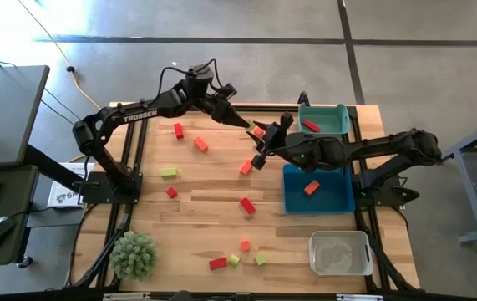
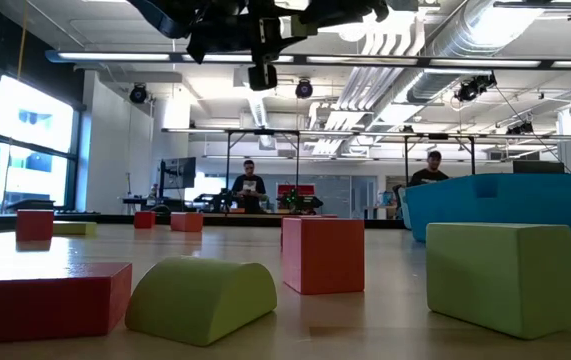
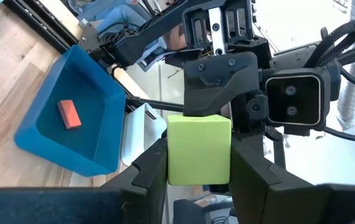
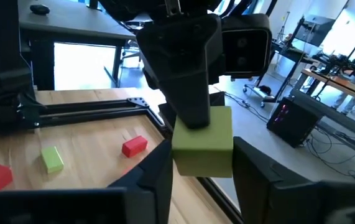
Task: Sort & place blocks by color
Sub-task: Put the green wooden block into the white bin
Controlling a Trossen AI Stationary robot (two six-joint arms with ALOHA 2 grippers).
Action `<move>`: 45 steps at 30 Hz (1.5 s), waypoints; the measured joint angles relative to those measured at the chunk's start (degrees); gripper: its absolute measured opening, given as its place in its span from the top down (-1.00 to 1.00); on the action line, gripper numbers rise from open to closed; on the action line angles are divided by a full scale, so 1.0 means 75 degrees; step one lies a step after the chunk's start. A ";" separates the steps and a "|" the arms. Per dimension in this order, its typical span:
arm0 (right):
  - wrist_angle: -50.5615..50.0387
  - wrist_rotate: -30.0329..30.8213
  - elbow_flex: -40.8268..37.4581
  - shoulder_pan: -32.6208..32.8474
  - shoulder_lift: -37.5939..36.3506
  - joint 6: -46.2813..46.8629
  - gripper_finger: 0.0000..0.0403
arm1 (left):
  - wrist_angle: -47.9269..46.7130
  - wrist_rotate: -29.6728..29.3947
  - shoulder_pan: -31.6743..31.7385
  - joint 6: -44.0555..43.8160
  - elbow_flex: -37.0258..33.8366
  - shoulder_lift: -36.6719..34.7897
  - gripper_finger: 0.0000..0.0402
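Handover above the table, near the green bin (image 1: 322,119). A yellow-green cube (image 3: 198,149) sits clamped between the left gripper's (image 3: 199,163) fingers; the right gripper (image 4: 203,163) closes on the same cube. The high view shows the loose blocks (image 1: 246,205) spread over the table (image 1: 205,226); the left wrist view shows an orange block (image 3: 69,114) in the blue bin (image 3: 37,134).

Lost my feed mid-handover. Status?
Left gripper shut on yellow-green block. Right gripper around the same block above table, grip unconfirmed. Nothing in the way.

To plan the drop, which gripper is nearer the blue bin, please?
Right: the right gripper hangs just off the blue bin; the left gripper meets it from farther off.
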 joint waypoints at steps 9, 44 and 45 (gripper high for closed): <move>0.0006 0.0032 0.0000 0.0003 0.0003 0.0188 0.50 | 0.0002 0.0013 -0.0005 -0.0084 0.0000 0.0003 0.36; -0.0577 0.1223 -0.0003 0.0574 0.0015 0.0931 0.52 | -0.0458 -0.0933 -0.0014 0.2507 0.0000 0.0000 -0.19; -0.0613 0.1271 -0.0003 0.0601 0.0015 0.0975 0.52 | -0.0460 -0.0936 -0.0014 0.2568 0.0000 0.0000 -0.19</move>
